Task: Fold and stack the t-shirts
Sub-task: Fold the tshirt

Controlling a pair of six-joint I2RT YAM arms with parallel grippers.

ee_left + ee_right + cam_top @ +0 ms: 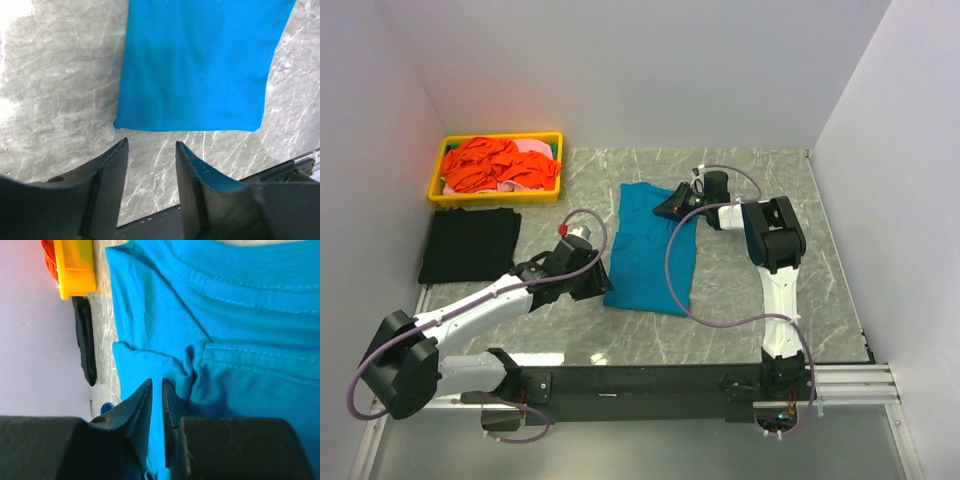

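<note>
The large teal-blue cloth t-shirt (650, 255) is laid flat, right of the yellow plastic tray (496, 197). The left gripper (151, 142) is held spread and empty. The right gripper (157, 381) is nearly pressed together; whether cloth is pinched cannot be told. Edges should be matched before creasing.

T-shirt pile (500, 165) in tray (495, 198), behind flat t-shirt (468, 245)

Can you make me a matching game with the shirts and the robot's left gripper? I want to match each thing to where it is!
Things:
1. blue t-shirt
2. black t-shirt
3. orange-red t-shirts
4. left gripper

Places:
A. heaped in the yellow tray
B. open over bare table, just off the blue t-shirt's edge
C. spread out in the middle of the table
D. lying flat on the table, on the arms' side of the yellow tray

Pairs: 1-C, 2-D, 3-A, 4-B
</note>
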